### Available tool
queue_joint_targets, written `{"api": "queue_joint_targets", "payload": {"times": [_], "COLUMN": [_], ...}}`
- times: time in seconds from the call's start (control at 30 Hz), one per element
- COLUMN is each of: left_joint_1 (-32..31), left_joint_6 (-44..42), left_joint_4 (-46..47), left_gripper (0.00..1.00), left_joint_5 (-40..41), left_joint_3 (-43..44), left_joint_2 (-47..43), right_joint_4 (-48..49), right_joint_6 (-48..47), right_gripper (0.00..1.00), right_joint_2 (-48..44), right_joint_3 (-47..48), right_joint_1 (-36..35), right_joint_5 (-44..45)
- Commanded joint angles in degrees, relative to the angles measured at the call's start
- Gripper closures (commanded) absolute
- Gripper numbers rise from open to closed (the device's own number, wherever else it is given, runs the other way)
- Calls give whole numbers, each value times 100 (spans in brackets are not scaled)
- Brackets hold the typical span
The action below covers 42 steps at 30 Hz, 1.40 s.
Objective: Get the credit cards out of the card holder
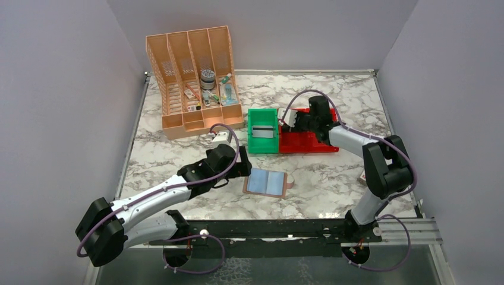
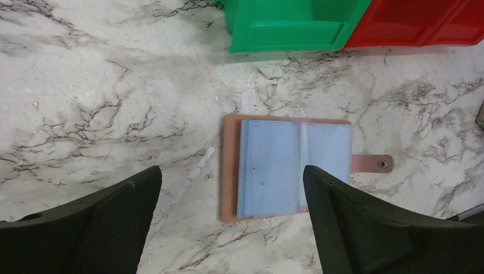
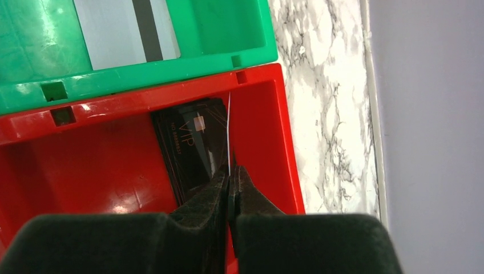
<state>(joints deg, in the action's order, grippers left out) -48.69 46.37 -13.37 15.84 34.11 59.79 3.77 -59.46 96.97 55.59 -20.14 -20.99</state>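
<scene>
Gripper of right arm [image 3: 230, 174] over red bin [image 3: 85, 160]

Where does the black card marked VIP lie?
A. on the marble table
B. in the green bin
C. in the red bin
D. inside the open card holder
C: the right wrist view shows the black VIP card lying flat on the floor of the red bin, close to its corner.

One card holder [image 2: 294, 168], one green bin [image 3: 228, 28], one red bin [image 3: 85, 165], one file rack [image 1: 190, 83]. One striped card [image 3: 128, 28], one black card [image 3: 191, 145], one edge-on card [image 3: 229, 125] in the right hand [image 3: 231, 171].
</scene>
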Motion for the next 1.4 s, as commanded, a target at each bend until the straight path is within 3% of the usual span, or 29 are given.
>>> {"api": "queue_joint_targets", "payload": {"times": [0.0,0.17,0.37,0.43,0.47,0.87,1.0,1.17,1.2,1.27,1.37], "left_joint_1": [52,70,86,88,87,105,105,113,114,114,123], "left_joint_6": [-64,-60,-40,-32,-32,-35,-64,-148,-160,-178,-215], "left_joint_4": [62,67,50,57,66,105,209,434,440,507,655], "left_gripper": [2,2,2,2,2,2,2,2,3,4,6], "left_joint_5": [-149,-159,-186,-185,-193,-341,-522,-846,-918,-1046,-1310], "left_joint_3": [-11,-40,-79,-96,-97,-96,-76,-65,-48,-65,-100], "left_joint_2": [-74,-29,-59,-69,-70,6,113,314,368,456,567], "right_joint_4": [-64,138,120,27,-22,45,877,1842,1649,951,253], "right_joint_6": [-216,-296,-230,-210,-187,799,2591,6574,7531,8823,9060], "right_gripper": [98,98,86,60,54,48,48,17,8,6,0], "right_joint_2": [246,483,561,539,528,154,-597,-1811,-1974,-2127,-2104], "right_joint_3": [178,187,118,109,121,249,-90,-1057,-1191,-1289,-1353], "right_joint_1": [1,-7,-7,-4,-6,-7,-7,-1,-5,60,90], "right_joint_5": [97,191,251,223,211,206,419,1111,1369,1121,-73]}}
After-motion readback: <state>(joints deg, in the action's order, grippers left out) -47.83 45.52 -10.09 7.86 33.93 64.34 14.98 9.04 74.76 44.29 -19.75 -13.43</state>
